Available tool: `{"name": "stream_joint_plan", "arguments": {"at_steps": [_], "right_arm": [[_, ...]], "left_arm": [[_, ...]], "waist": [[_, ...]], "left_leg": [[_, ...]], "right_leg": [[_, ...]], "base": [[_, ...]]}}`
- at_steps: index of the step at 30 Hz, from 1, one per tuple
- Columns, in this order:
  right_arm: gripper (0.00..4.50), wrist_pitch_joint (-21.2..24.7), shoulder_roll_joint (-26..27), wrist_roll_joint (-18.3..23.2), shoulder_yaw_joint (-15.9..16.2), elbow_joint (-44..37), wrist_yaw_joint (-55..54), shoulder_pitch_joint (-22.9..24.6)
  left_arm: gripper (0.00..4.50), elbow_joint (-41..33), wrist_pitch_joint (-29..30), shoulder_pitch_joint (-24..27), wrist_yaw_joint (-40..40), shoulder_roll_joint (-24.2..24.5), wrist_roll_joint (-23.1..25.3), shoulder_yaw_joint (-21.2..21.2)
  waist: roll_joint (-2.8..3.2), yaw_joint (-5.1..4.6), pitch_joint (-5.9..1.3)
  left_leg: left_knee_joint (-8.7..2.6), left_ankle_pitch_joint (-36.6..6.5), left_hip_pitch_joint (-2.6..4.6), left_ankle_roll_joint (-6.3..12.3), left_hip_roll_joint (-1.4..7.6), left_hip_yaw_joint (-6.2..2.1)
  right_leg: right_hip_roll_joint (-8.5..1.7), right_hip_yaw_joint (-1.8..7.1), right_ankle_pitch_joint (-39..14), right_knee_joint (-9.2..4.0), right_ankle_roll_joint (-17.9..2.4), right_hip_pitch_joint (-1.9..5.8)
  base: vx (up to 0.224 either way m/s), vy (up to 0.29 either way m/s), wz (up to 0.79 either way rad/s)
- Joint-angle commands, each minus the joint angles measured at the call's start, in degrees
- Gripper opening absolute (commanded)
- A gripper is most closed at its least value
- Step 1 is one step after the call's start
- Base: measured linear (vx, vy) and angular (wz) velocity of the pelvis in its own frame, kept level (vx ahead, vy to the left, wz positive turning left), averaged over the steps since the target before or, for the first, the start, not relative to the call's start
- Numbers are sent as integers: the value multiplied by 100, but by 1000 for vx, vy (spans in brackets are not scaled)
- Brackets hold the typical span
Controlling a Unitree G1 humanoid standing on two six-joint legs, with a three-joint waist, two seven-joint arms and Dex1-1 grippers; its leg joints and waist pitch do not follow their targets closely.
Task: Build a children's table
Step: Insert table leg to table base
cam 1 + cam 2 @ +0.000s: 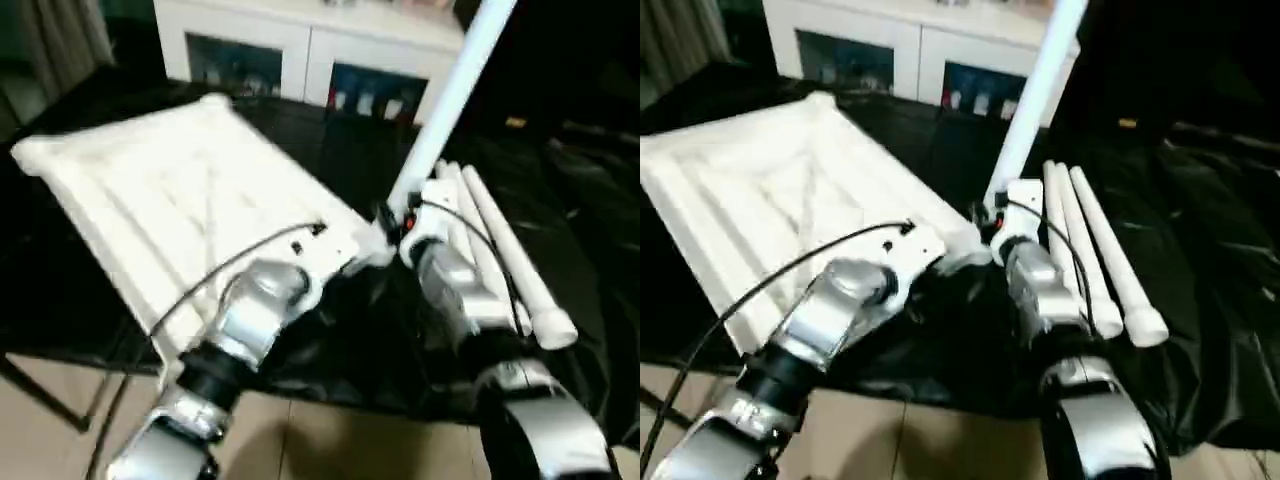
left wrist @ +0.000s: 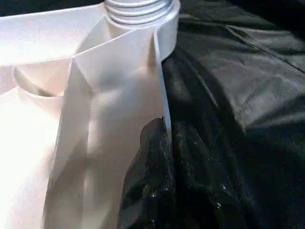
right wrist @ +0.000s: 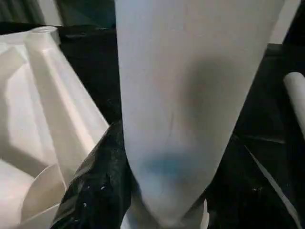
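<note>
1. The tabletop [image 1: 190, 200] lies underside up on the black-draped desk [image 1: 590, 250]; a leg [image 1: 450, 95] rises tilted from its near corner socket [image 2: 138, 12].
2. The right hand [image 1: 395, 225] is clamped on that leg.
3. The left hand's [image 1: 320, 245] grip cannot be told.
4. Three spare legs [image 1: 1090, 250] lie beside; behind stands a cabinet [image 1: 310, 50].

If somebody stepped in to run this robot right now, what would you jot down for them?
Right end effector: holding one leg tilted upward, its lower end at the tabletop's near corner socket.
Left end effector: at the tabletop's near edge; grip unclear.
Tabletop lies underside up on black sheeting.
Three spare legs lie side by side to the right.
Done: first leg brought to its socket; whether it is seated is unclear.
Left: seat it, then fit the other three.
</note>
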Motion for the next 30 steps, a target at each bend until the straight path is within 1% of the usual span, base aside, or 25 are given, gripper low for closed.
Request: {"name": "stream_joint_plan", "arguments": {"at_steps": [1,2,3,5,6,7,8,9,10,12,14,15,16,17,18,19,20,21,22,23,24,25,26,27,30], "right_arm": [[184,561,13,-136,-73,1123,-394,328],[184,559,24,-159,-72,1154,-374,296],[184,559,25,-163,-72,1158,-370,292],[184,561,37,-191,-71,1185,-347,260],[184,556,46,-203,-84,1209,-342,238],[184,551,53,-208,-94,1225,-342,224],[184,534,60,-209,-108,1259,-327,201],[184,520,65,-210,-117,1285,-316,184],[184,483,73,-208,-127,1323,-251,155],[184,444,77,-226,-117,1343,-190,127],[184,385,73,-203,-130,1296,43,70],[240,372,73,-184,-145,1277,105,57],[240,372,72,-181,-148,1273,113,55],[256,377,50,-152,-169,1232,188,31],[256,383,37,-145,-180,1217,211,17],[275,387,1,-140,-176,1158,295,-3],[289,382,-22,-140,-177,1131,355,-24],[289,361,-100,-159,-138,1032,560,-54],[299,361,-100,-159,-138,1032,560,-54],[304,352,-127,-158,-129,999,641,-62],[310,407,-190,-100,-146,849,868,-63],[321,451,-225,-61,-157,750,1002,-55],[343,557,-312,8,-155,489,1285,-16],[343,610,-365,11,-121,358,1415,11],[356,732,-489,-6,22,-7,1823,133]], "left_arm": [[0,-338,-11,174,-502,-534,-389,-514],[0,-334,13,157,-471,-512,-372,-467],[0,-333,16,155,-467,-508,-371,-459],[0,-320,18,127,-456,-453,-376,-389],[0,-336,39,117,-438,-429,-382,-357],[0,-351,57,112,-426,-415,-387,-340],[0,-366,87,103,-411,-394,-401,-330],[0,-378,109,99,-399,-383,-411,-328],[0,-355,75,86,-379,-360,-429,-315],[0,-325,23,73,-377,-331,-447,-294],[0,-271,-115,35,-457,-204,-462,-217],[0,-262,-140,25,-480,-174,-463,-198],[0,-260,-146,22,-484,-169,-464,-195],[0,-228,-241,-10,-520,-100,-471,-150],[0,-212,-292,-27,-537,-66,-473,-127],[0,-184,-354,-66,-583,14,-478,-85],[0,-167,-387,-92,-615,69,-482,-58],[0,-136,-479,-149,-758,217,-516,-4],[0,-136,-479,-149,-758,217,-516,-4],[0,-124,-508,-168,-806,263,-529,14],[0,-91,-623,-221,-917,382,-556,41],[0,-68,-666,-253,-960,438,-573,60],[0,-21,-745,-319,-1064,556,-616,92],[0,11,-798,-350,-1114,611,-627,96],[0,81,-914,-407,-1269,741,-681,81]], "waist": [[85,-19,-15],[86,-51,-49],[87,-65,-67],[121,-76,-107],[118,-78,-142],[123,-83,-133],[121,-90,-134],[117,-97,-129],[92,-107,-115],[79,-103,-122],[89,-92,-125],[93,-90,-132],[88,-91,-140],[94,-85,-147],[96,-55,-189],[118,-23,-208],[103,-23,-221],[86,-27,-249],[81,-26,-251],[97,-21,-271],[105,-8,-306],[102,-5,-334],[106,2,-349],[102,3,-358],[113,31,-393]], "left_leg": [[-390,-2868,-41,34,237,-80],[-436,-2946,-93,-5,247,-123],[-459,-2903,-123,-12,256,-132],[-496,-2604,-169,-16,286,-122],[-487,-2262,-197,1,296,-91],[-490,-2037,-209,21,298,-55],[-493,-2019,-211,26,298,-42],[-498,-2052,-211,26,296,-38],[-485,-2400,-186,24,285,-17],[-465,-2580,-156,31,281,-5],[-459,-2646,-144,40,292,7],[-459,-2619,-147,30,296,6],[-460,-2569,-162,27,298,7],[-462,-2473,-169,24,305,15],[-434,-2242,-138,31,313,48],[-413,-2070,-127,38,315,78],[-401,-1734,-128,89,326,122],[-396,-1512,-177,174,320,150],[-385,-1426,-186,203,312,159],[-354,-1185,-196,263,304,183],[-297,-817,-165,362,298,219],[-267,-553,-171,442,291,238],[-227,-26,-165,621,289,277],[-209,150,-168,769,275,312],[-154,469,-139,1021,283,339]], "right_leg": [[-469,315,-4137,-870,-296,-93],[-458,297,-4085,-878,-213,-38],[-445,293,-3879,-870,-217,-9],[-392,297,-2842,-812,-386,22],[-363,301,-2151,-755,-511,54],[-334,295,-1626,-718,-627,66],[-328,292,-1513,-704,-665,76],[-324,286,-1508,-702,-685,78],[-357,298,-2047,-764,-638,27],[-389,316,-2534,-825,-537,-13],[-402,318,-2871,-862,-437,-41],[-405,317,-2882,-865,-422,-38],[-404,317,-2836,-857,-418,-28],[-389,312,-2665,-845,-442,-24],[-389,325,-2276,-815,-560,-22],[-375,339,-1917,-788,-631,-21],[-313,332,-1196,-695,-786,-10],[-300,319,-927,-649,-865,55],[-303,318,-877,-641,-892,60],[-308,326,-614,-609,-974,75],[-303,326,-151,-564,-1097,87],[-299,325,217,-516,-1178,123],[-268,313,958,-440,-1345,148],[-251,305,1353,-401,-1492,170],[-269,310,1845,-351,-1728,199]], "base": [[0,0,0],[0,0,0],[0,0,0],[0,0,0],[0,0,0],[0,0,0],[0,0,0],[0,0,0],[0,0,0],[0,0,0],[0,0,0],[0,0,0],[0,0,0],[0,0,0],[0,0,0],[0,0,0],[0,0,0],[0,0,0],[0,0,0],[0,0,0],[0,0,0],[71,-17,1],[63,-12,2],[0,0,0],[0,0,0]]}}
